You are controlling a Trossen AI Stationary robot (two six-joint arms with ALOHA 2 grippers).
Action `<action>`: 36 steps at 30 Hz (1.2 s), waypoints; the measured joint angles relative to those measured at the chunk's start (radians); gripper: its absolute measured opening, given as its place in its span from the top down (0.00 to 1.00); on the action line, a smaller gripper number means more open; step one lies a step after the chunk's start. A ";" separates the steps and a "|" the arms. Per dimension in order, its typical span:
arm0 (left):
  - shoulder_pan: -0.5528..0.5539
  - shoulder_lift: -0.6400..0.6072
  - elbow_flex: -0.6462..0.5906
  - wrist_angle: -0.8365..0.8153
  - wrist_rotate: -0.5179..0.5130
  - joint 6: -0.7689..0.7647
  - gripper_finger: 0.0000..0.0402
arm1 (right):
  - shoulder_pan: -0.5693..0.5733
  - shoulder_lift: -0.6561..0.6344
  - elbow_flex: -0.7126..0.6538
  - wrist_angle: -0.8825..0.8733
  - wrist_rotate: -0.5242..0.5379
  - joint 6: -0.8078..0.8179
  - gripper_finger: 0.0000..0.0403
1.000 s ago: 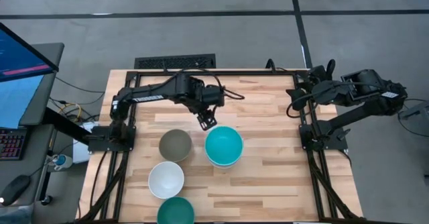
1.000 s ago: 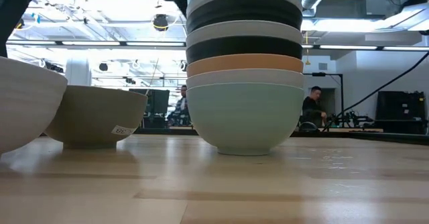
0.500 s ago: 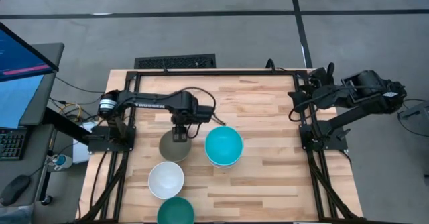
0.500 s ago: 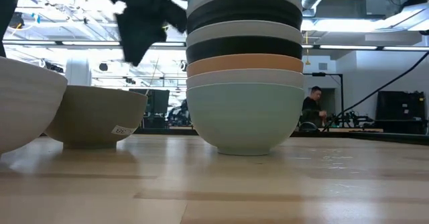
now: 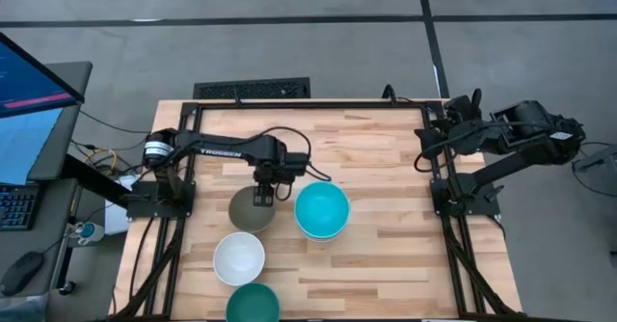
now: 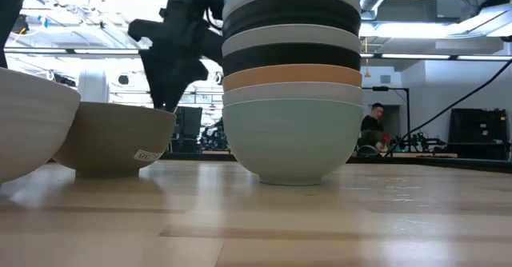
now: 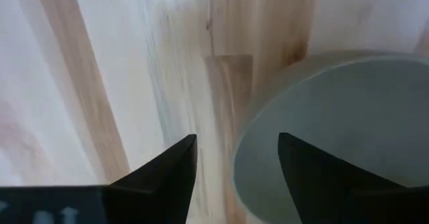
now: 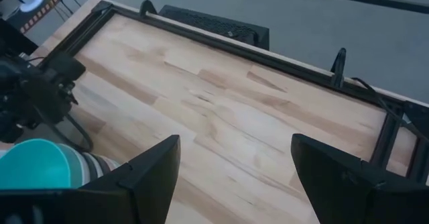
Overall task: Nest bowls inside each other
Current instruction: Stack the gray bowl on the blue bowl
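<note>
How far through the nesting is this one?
Done: a stack of nested bowls, turquoise on top, stands mid-table. In hand: the open left gripper is over the grey bowl, its fingers straddling the rim, not yet closed. Left: that bowl, the white bowl and the teal bowl sit loose. The right gripper waits open at the table's right edge.

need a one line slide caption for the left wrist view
Open left gripper straddling the rim of the grey-taupe bowl, one finger outside over the wooden table, one inside.
</note>
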 joint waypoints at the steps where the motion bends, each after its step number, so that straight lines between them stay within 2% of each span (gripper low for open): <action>1: 0.005 0.000 0.000 0.008 0.012 0.005 0.50 | 0.000 0.000 0.000 0.000 -0.001 0.002 0.24; 11: 0.046 0.000 -0.002 -0.032 0.084 0.100 0.50 | 0.000 0.000 0.000 0.000 -0.003 0.009 0.24; 16: 0.060 0.000 -0.057 -0.013 0.133 0.131 0.50 | 0.000 0.000 0.000 0.000 -0.003 0.011 0.24; 26: 0.066 0.000 -0.169 0.099 0.127 0.134 0.51 | 0.000 0.000 0.000 0.000 0.014 0.010 0.24; 31: 0.066 0.000 -0.182 0.111 0.057 0.096 0.62 | 0.000 0.000 0.000 0.000 0.020 0.011 0.24; 36: 0.067 0.000 -0.182 0.090 0.053 0.092 0.85 | 0.000 0.000 0.000 0.000 0.023 0.010 0.24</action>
